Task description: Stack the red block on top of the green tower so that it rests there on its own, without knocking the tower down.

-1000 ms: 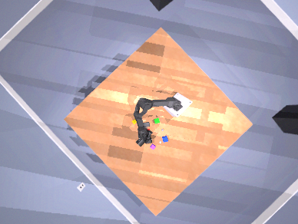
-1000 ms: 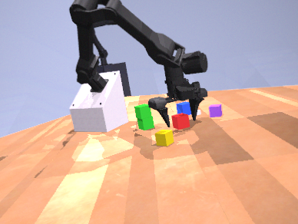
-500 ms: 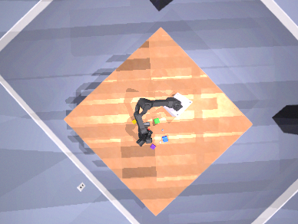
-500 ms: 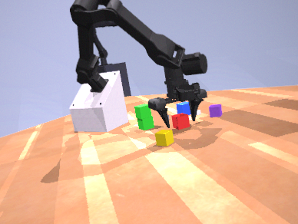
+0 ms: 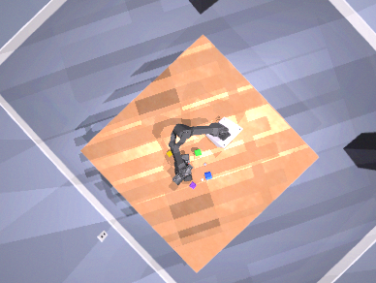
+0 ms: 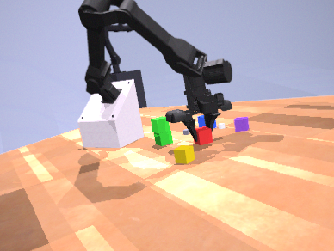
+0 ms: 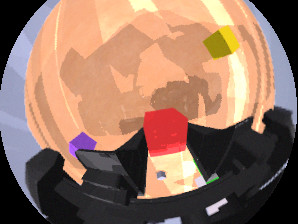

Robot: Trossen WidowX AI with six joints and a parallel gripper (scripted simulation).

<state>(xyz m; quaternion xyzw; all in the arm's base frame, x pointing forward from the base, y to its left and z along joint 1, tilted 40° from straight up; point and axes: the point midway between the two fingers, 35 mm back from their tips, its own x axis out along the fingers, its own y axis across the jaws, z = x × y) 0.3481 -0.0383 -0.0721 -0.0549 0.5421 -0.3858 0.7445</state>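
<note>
Low over the wooden table (image 6: 267, 189), the gripper (image 6: 202, 129) has its fingers pinched on the red block (image 6: 204, 136), which sits on the boards. From the exterior view, the green tower (image 6: 162, 131) stands upright at the block's nine o'clock, near but apart. A yellow block (image 6: 184, 154) lies at about seven o'clock, a blue block (image 6: 201, 120) just behind, and a purple block (image 6: 241, 124) toward two o'clock.

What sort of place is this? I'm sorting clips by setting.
Probably a bare robot test area, not a home: a wooden tabletop with small colored cubes such as the red block and green tower, one arm on a white base.
</note>
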